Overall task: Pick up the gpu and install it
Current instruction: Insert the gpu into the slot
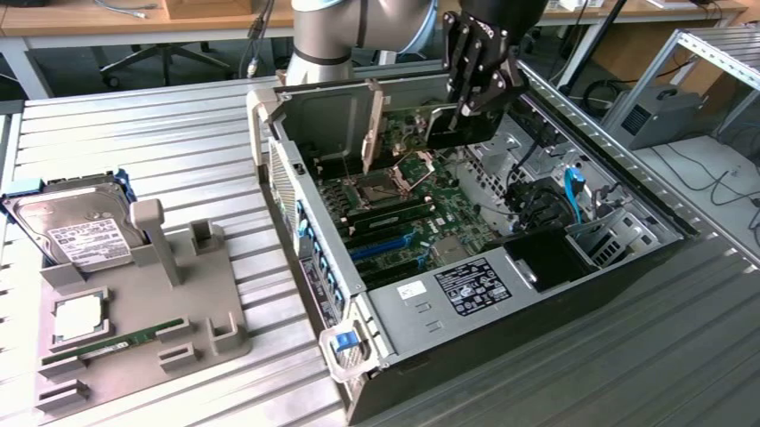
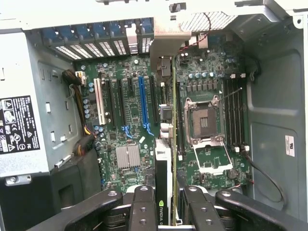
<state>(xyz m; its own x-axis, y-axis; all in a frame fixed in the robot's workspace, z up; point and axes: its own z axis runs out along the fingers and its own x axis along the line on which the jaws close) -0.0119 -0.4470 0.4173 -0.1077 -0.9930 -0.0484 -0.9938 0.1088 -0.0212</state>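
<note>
Pickup done: jaws pinch the thin dark gpu card, hung at one o'clock over the green motherboard in the open grey case; seating apparently remains.

Open computer case, hard drive on grey holder, green memory stick

The arm holds its pincer pointing down, clamped closed.

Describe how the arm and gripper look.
The arm is a silver-grey tube with rounded joint housings. The gripper is black, built from jointed metal linkages; its fingers are flat black bars dotted with round bolts.
</note>
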